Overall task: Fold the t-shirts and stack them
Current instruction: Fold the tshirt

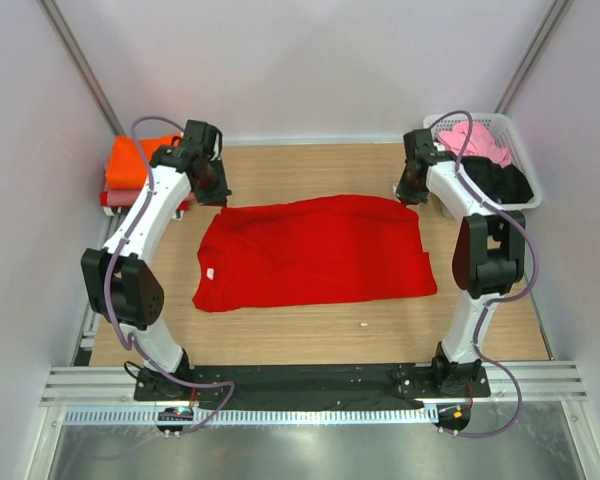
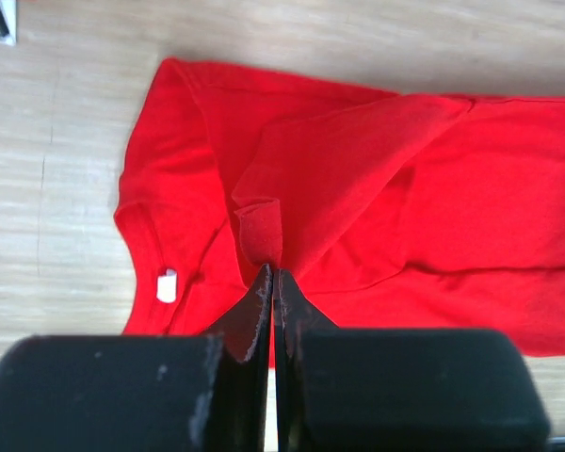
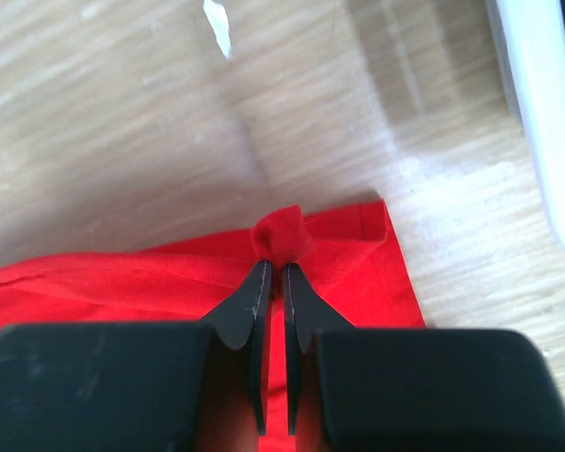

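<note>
Left gripper (image 2: 268,275) nipped tight on a raised fold of the red t-shirt (image 1: 315,250) at its upper-left corner; right gripper (image 3: 273,268) likewise pinching a bunched tuft at the upper-right corner. Shirt mid-frame, its far edge held up off the wooden table (image 1: 310,335), orange t-shirt (image 1: 130,160) stacked upper left, pink t-shirt (image 1: 480,140) and black t-shirt (image 1: 507,182) in the white basket (image 1: 525,200) upper right.

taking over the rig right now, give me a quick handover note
Left gripper: shut on a pinch of the red t-shirt at its far edge, collar end.
Right gripper: shut on the same shirt's far corner, hem end.
Things: red t-shirt between the arms, its far edge held up. Orange t-shirt tops a pile far left. Pink t-shirt and black t-shirt lie in the basket, far right.
Done: the far-left pile.
Left: fold the red one, stack it, then the basket's shirts.
</note>
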You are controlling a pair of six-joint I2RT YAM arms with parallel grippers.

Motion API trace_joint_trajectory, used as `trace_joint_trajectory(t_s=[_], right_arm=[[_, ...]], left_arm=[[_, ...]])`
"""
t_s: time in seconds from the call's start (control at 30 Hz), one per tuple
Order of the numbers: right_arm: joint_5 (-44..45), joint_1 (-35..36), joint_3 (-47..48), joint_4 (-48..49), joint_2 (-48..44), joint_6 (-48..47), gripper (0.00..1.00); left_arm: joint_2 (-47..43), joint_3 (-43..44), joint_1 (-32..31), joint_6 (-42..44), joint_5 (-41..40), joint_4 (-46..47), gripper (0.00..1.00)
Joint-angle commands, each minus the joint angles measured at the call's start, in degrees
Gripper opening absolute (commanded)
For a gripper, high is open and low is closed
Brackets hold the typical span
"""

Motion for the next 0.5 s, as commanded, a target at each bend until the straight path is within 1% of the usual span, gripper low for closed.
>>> trace_joint_trajectory(t_s=[0.0, 0.2, 0.47], right_arm=[[1.2, 0.42, -5.09, 3.91, -6.22, -0.2, 0.01], [1.98, 0.51, -12.47, 6.11, -9.66, 0.15, 0.01], [6.28, 0.51, -17.05, 6.38, -12.82, -0.2, 0.01]], left_arm=[[-5.48, -2.92, -0.94, 0.77, -1.91, 2.28, 0.0], [-9.43, -9.16, -1.55, 0.25, -3.49, 2.98, 0.0], [-12.69, -15.23, -1.64, 1.39, -4.64, 2.72, 0.0]])
